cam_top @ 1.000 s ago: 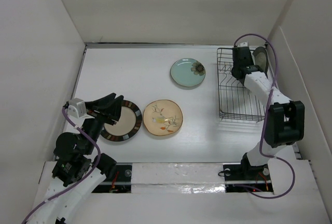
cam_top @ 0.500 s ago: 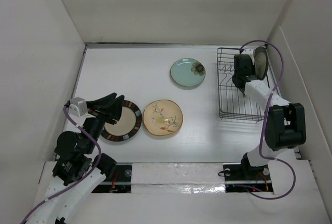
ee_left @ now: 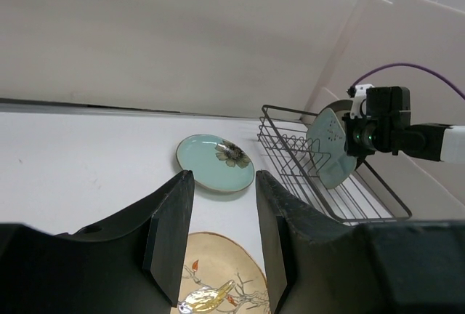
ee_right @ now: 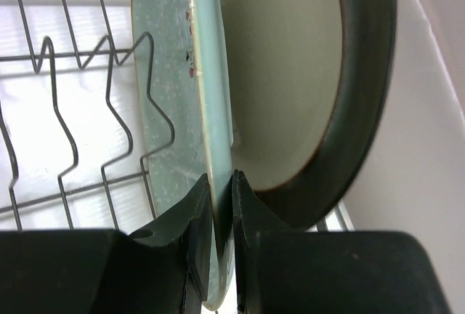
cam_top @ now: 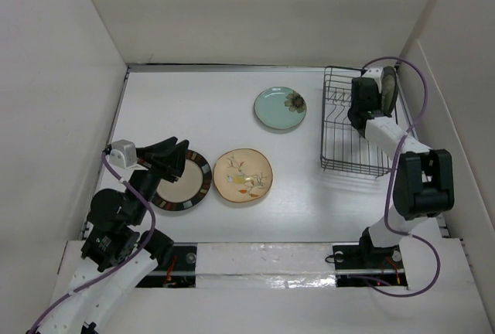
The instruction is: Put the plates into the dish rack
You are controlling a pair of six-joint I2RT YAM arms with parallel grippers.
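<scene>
My right gripper is shut on the rim of the pale-green plate, which stands on edge between slot wires at the far end of the dish rack. Right behind it stands the cream plate with a brown rim. On the table lie the teal flower plate, the yellowish floral plate and the striped-rim plate. My left gripper hovers open over the striped-rim plate's far edge, nothing between its fingers.
The rack sits close to the right wall, with its near slots unfilled. White walls enclose the table on the left, back and right. My right arm's purple cable loops above the rack.
My right gripper held the pale-green plate at the rack's far end, beside the cream plate. The rack shifted slightly left and away. My left gripper barely moved.
</scene>
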